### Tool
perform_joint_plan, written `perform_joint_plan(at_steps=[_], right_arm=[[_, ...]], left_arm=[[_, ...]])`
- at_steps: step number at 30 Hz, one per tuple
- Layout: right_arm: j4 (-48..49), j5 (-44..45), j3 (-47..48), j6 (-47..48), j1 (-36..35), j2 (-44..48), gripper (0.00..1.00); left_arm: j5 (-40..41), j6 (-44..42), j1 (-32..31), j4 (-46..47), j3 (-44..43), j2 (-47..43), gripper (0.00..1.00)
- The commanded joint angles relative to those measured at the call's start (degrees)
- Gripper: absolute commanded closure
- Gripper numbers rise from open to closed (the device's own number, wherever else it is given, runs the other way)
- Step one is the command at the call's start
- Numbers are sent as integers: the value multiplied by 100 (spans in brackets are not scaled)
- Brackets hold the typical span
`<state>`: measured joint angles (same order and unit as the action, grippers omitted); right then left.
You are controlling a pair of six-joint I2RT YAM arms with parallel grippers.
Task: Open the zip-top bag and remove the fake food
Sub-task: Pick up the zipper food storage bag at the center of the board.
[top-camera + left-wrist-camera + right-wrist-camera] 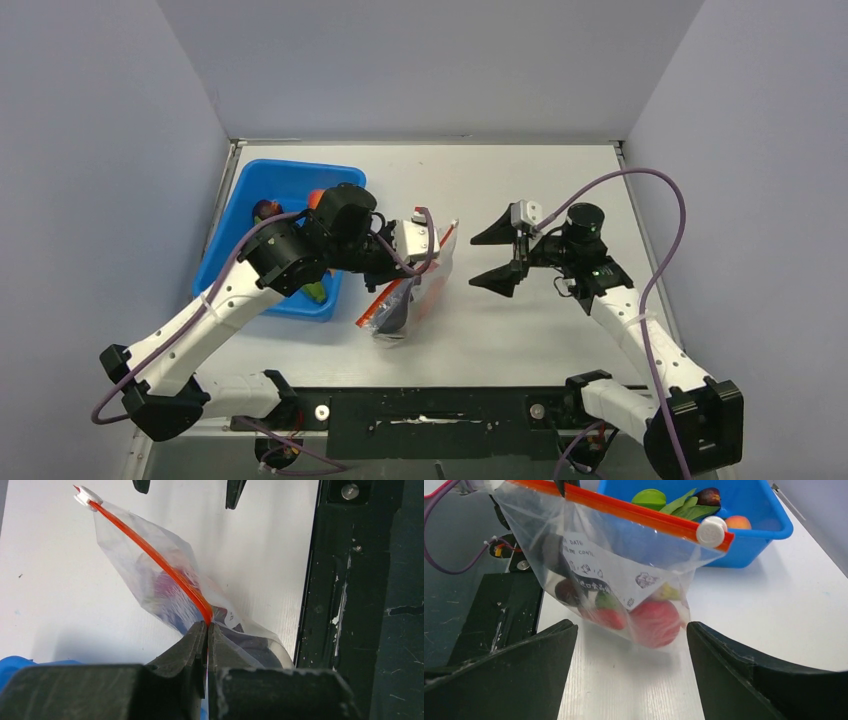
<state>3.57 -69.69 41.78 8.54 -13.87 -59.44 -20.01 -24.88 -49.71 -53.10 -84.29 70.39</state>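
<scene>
Left claw (207,625) clenched on zip-top bag (145,575) zipper strip; fake food (655,622) inside bag. Right claw (478,262) released, jaws wide, just beside bag, not touching.

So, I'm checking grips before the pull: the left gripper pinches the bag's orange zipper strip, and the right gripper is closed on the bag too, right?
No. The left gripper does pinch the zip-top bag at its orange zipper strip, but the right gripper is open and clear of the bag, as the top external view shows.
</scene>
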Motion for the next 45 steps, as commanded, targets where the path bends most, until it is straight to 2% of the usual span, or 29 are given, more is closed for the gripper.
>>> perform_joint_plan(at_steps=[1,10,15,18,26,31,36,45], right_arm=[[650,3,223,108,-220,-224,17],[627,350,165,237,-233,-392,16],[425,-64,158,438,-243,-448,16],[333,-396,243,445,-264,-589,16],[206,-588,273,889,-316,-848,16],[144,-730,356,891,-350,-1011,20],[63,-931,410,887,-356,-1130,30],[-563,-658,542,1156,-348,-1169,70]], left_arm=[[-252,-287,14,395,-26,71,100],[-291,-637,6,283,28,44,100],[-348,-1179,11,209,269,55,100],[-412,-1249,10,304,312,58,100],[-425,-1368,6,285,290,125,100],[-425,-1390,11,267,302,136,100],[-376,-1354,9,445,449,45,100],[-169,-1247,6,490,549,-86,100]])
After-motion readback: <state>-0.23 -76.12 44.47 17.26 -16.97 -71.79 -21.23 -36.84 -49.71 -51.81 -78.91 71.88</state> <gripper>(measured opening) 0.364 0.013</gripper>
